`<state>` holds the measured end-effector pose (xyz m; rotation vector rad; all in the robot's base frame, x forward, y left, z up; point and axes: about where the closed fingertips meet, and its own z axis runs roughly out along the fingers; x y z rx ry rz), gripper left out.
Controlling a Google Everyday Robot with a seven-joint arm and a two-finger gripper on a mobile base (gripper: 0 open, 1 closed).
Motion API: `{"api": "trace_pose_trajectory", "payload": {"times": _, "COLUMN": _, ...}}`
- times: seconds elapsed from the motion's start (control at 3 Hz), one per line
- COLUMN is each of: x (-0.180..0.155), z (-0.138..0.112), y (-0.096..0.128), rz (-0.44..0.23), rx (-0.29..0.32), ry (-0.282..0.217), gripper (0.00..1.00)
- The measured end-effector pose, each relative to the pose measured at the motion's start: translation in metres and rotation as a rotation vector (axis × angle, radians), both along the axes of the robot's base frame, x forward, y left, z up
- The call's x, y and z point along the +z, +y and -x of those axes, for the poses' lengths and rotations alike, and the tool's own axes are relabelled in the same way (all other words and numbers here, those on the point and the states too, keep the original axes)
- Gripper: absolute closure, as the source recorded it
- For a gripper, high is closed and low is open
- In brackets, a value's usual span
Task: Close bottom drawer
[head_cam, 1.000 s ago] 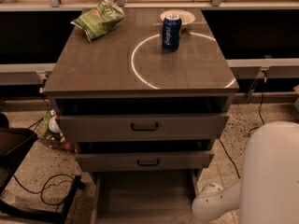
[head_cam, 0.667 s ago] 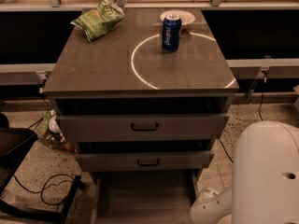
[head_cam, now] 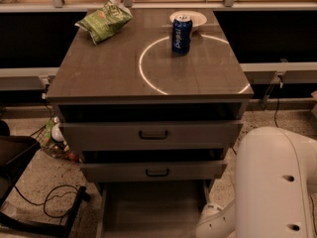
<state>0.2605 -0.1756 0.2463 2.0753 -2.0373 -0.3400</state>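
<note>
Bottom drawer (head_cam: 153, 207) open, front cropped; gripper out of frame.

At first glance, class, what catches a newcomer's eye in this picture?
The white arm bulks at lower right; its gripper is out of view. Beside it the bottom drawer lies pulled far out. On the cabinet top sit a blue can, back centre, and a green bag, back left.

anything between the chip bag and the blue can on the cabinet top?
Nothing: bare cabinet top between chip bag and blue can, in the camera view. Gripper not in view; white arm lower right, beside the open bottom drawer.
</note>
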Motion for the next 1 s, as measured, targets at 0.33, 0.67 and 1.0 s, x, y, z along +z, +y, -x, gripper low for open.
{"api": "trace_pose_trajectory", "payload": {"times": 0.33, "x": -0.016, "z": -0.001, "y": 0.011, "rz": -0.051, "rx": 0.001, "ry": 0.008, "gripper": 1.00}}
{"api": "trace_pose_trajectory", "payload": {"times": 0.67, "x": -0.045, "z": -0.005, "y": 0.020, "rz": -0.140, "rx": -0.001, "ry": -0.007, "gripper": 1.00}}
{"api": "trace_pose_trajectory", "payload": {"times": 1.0, "x": -0.079, "z": -0.019, "y": 0.036, "rz": -0.230, "rx": 0.031, "ry": -0.032, "gripper": 1.00}}
